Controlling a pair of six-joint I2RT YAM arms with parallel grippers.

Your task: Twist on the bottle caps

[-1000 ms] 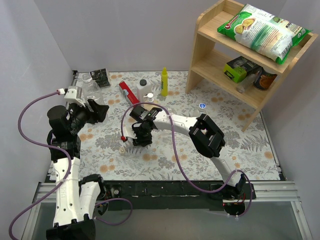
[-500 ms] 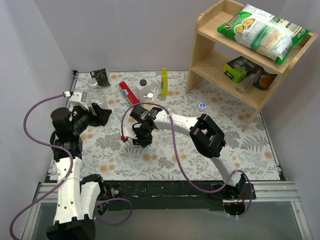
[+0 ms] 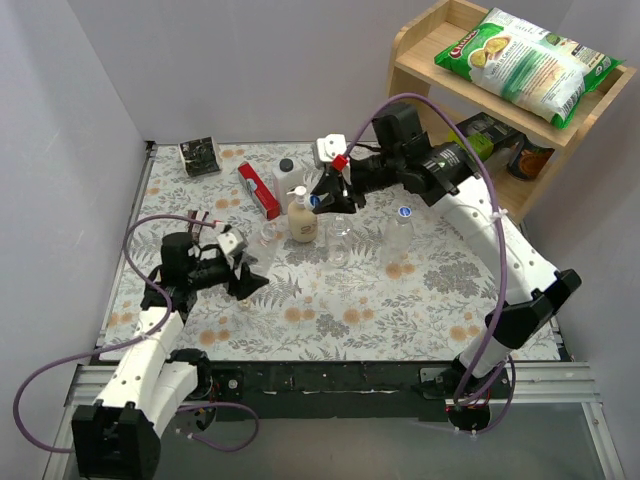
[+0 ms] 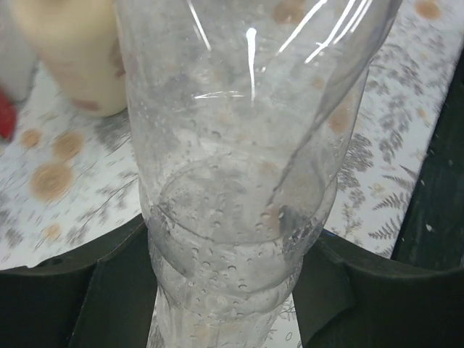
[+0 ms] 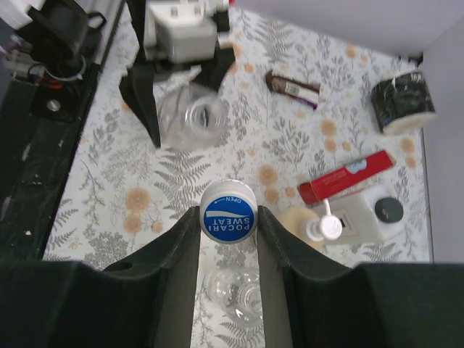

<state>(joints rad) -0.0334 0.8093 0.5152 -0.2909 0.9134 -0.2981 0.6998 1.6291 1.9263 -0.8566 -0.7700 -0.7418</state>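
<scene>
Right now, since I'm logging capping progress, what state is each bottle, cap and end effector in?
Left end effector: shut on held bottle.
Held bottle: uncapped.
Right end effector: shut on blue cap.
Blue cap: lifted, on no bottle.
Bottle under cap: upright, uncapped.
Rightmost bottle: upright, seemingly blue-capped.
Pump soap bottle: upright.

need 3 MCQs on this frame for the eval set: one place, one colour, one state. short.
1. Where is the chip bag?
A. top shelf
B. lower shelf
C. table

2. What colour is the cap between the right fingers?
A. yellow
B. black
C. blue

3. The left fingers are:
A. open and empty
B. closed on a clear bottle
C. closed on the pump bottle

Key:
1 A, the bag lies on the upper board.
2 C, the right wrist view shows a blue top with white lettering.
3 B, the left wrist view shows the bottle pinched between both fingers.
</scene>
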